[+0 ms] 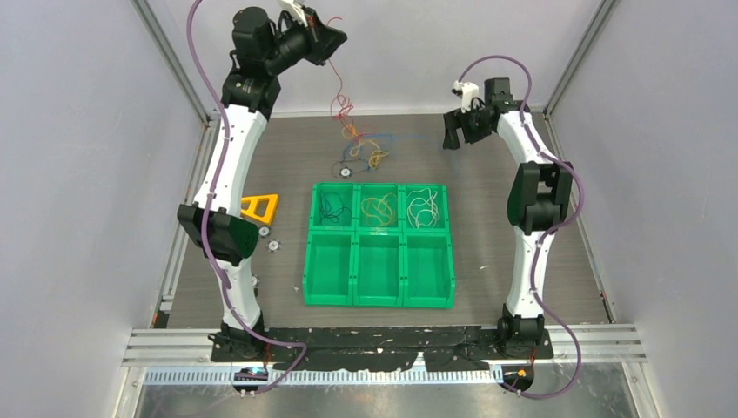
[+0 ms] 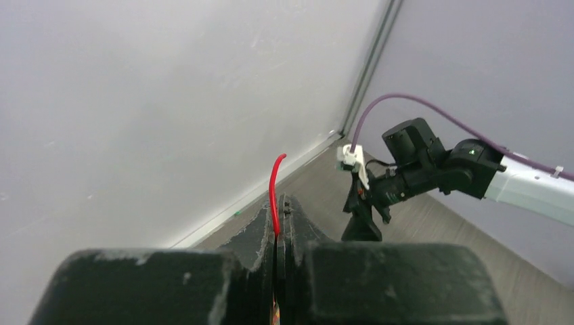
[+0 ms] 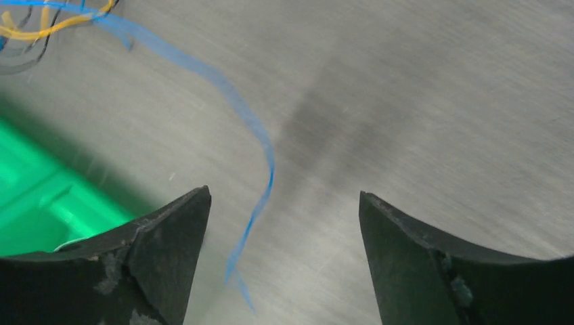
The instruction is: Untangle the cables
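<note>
Cables (image 1: 364, 144): thin, curly, multicoloured tangle

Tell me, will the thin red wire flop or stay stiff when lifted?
Probably floppy: the thin red wire hangs in wiggles below the shut left gripper. Likely very light, being so thin. It may tug the tangled coloured wires its lower end runs into.

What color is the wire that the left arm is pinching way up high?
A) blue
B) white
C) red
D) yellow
C: the red wire pokes up from between the shut jaws of the left arm, which is raised high above the table.
</note>
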